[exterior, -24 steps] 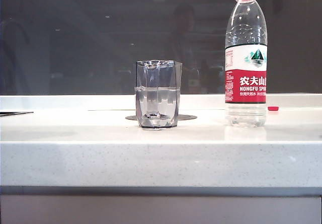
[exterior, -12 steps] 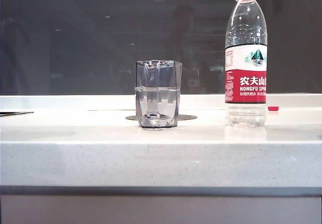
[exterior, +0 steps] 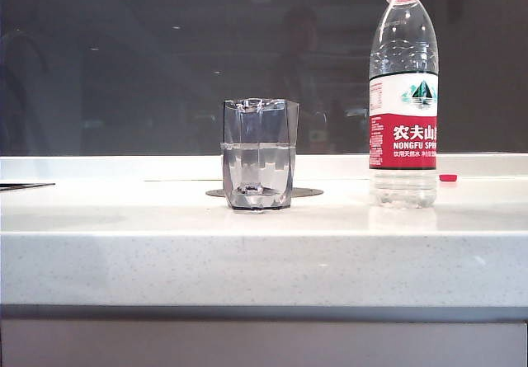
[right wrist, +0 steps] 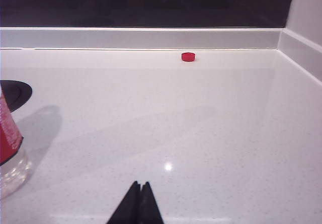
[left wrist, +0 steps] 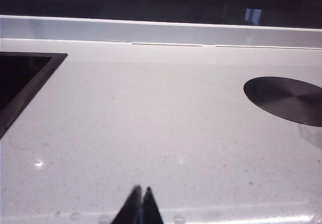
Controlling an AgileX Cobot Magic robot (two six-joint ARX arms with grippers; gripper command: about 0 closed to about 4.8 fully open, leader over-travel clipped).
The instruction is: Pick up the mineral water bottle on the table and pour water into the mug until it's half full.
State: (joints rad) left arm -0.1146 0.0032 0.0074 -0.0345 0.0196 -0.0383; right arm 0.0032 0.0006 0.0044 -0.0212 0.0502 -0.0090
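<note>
The white speckled table (exterior: pixel 264 260) bears the mug (exterior: pixel 259 154), the mineral water bottle (exterior: pixel 403 95) and a red cap (exterior: pixel 447 177).

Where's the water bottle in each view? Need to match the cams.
Exterior view: water bottle stands upright at the right, uncapped.
Left wrist view: not in it.
Right wrist view: only its red label and clear base at the picture's edge.
Shared landmark: the red cap on the table by the back ledge.

mug (exterior: pixel 259 154) – faceted, upright, half full, mid-table (exterior: pixel 247 260) | mineral water bottle (exterior: pixel 403 95) – upright, uncapped, right
</note>
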